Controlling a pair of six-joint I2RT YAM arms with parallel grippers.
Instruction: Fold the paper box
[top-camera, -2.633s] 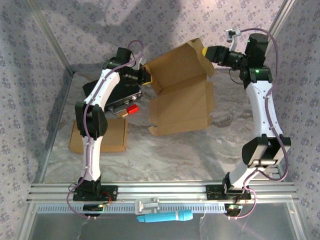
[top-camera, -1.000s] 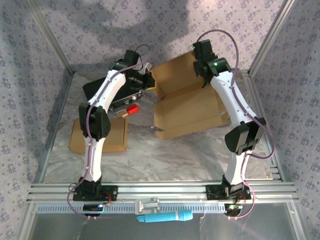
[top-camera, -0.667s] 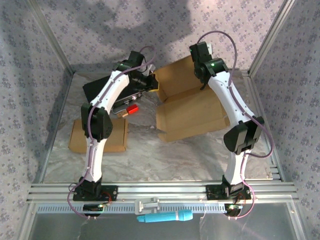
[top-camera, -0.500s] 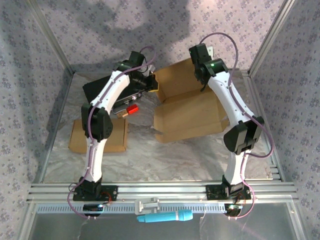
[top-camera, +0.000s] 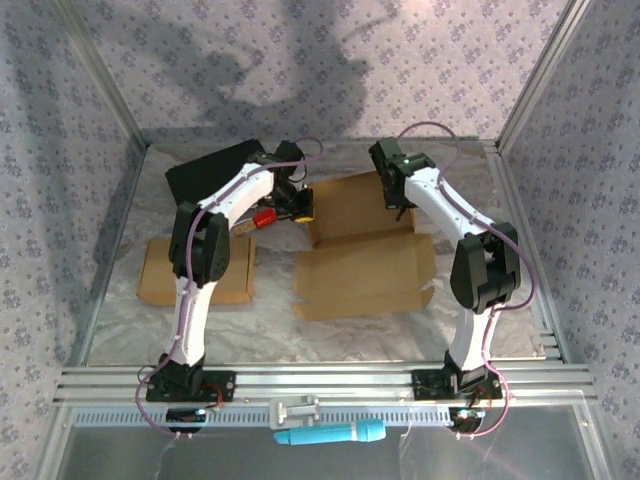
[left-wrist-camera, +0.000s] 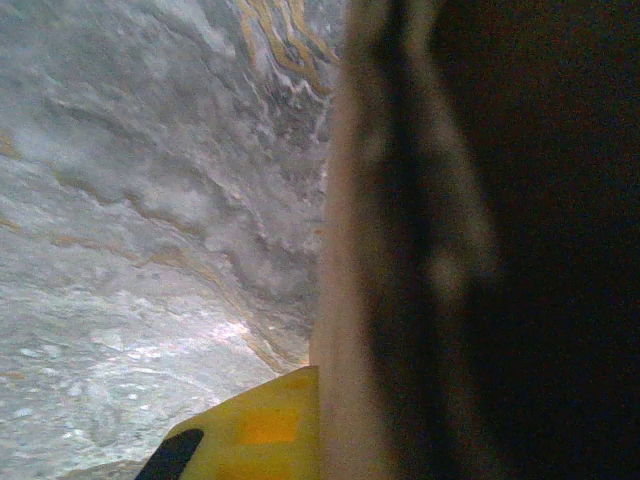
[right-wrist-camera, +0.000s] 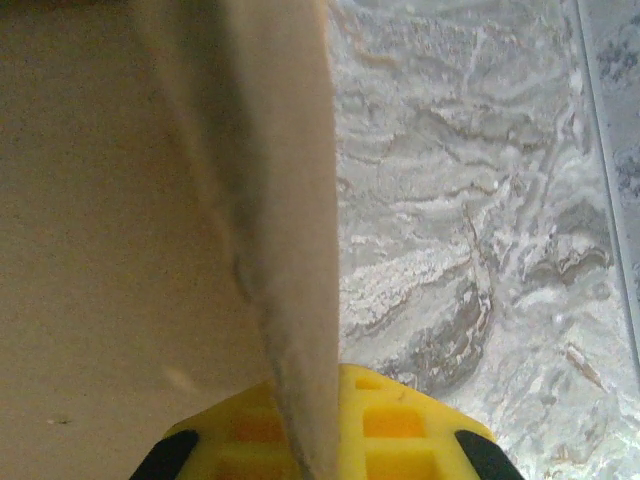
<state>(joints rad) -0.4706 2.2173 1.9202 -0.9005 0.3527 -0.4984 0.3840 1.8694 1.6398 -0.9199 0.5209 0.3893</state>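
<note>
Item: paper box (top-camera: 360, 272), lying open near the middle of the table (top-camera: 270, 312), long axis left to right. We find the left gripper (top-camera: 301, 206) clamped on its far-left edge and the right gripper (top-camera: 400, 196) clamped on its far-right edge, both equally near.

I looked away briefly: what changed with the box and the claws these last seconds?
The left claw stayed shut and the right claw closed on the far flap of the paper box, and both drew back toward the robot's near edge, bringing the box closer and laying that raised flap much flatter. The folded cardboard at left and the blue tool haven't moved.
</note>
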